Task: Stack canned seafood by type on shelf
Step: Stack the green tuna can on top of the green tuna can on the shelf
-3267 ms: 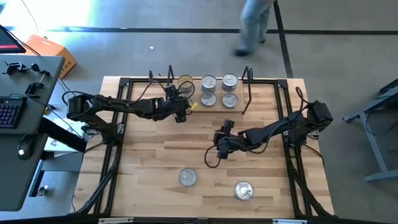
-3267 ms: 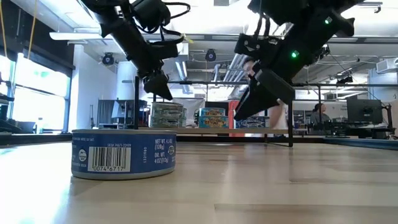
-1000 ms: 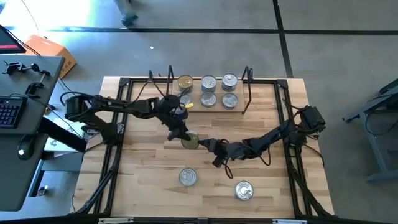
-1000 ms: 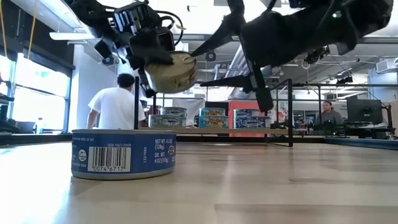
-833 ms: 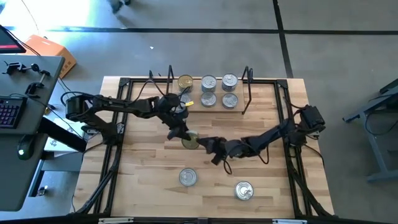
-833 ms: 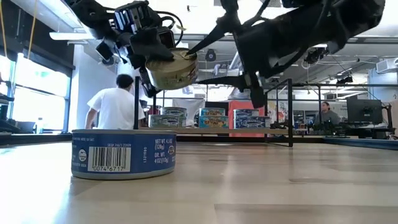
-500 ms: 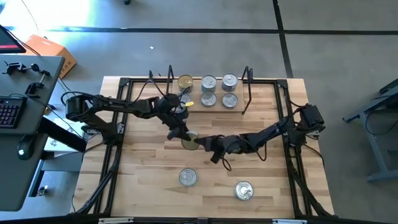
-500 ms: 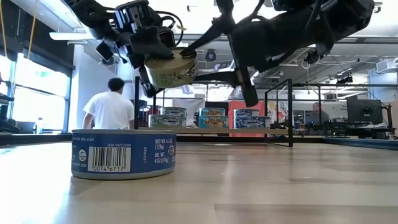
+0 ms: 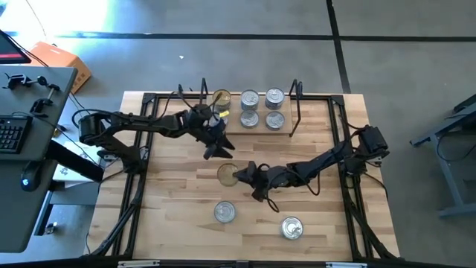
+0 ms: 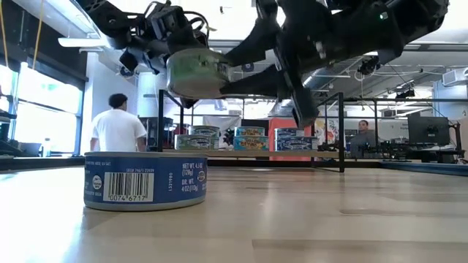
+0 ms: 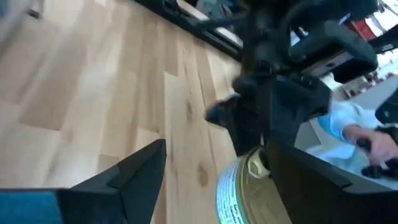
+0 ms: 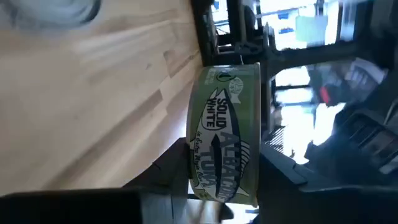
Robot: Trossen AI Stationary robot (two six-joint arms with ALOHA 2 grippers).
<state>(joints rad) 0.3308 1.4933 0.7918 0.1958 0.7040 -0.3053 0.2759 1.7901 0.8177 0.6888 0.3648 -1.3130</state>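
A gold-lidded, green-labelled tin (image 9: 226,173) hangs above the middle of the table with my right gripper (image 9: 239,176) shut on it; its label (image 12: 225,146) fills the right wrist view. My left gripper (image 9: 212,149) stands open just to the far left of the tin, touching nothing. The shelf (image 9: 256,128), a low plank with wire uprights, lies at the far edge. It carries another gold-lidded tin (image 9: 222,98) and several silver-lidded ones (image 9: 262,108). Two more silver-lidded tins (image 9: 224,212) (image 9: 291,228) rest on the tabletop near the front. My right gripper pinches the tin between its two fingers, one on the gold lid's right edge (image 9: 233,175) and one under the base. The fingers (image 10: 252,77) come nearly level from the table's right. The tin sits about level, lid up, lifted clear of the table.
A blue-labelled tin (image 10: 146,180) stands close to the low camera. Black frame rails (image 9: 137,171) run along the table's sides. Bare wood lies between the shelf and the front tins. A person (image 10: 117,131) stands in the room beyond the table.
My left gripper has opened, let go of the tin and drawn back toward the shelf. My right gripper has rolled and shut on the tin, which has gone from tilted to about level and stays lifted.
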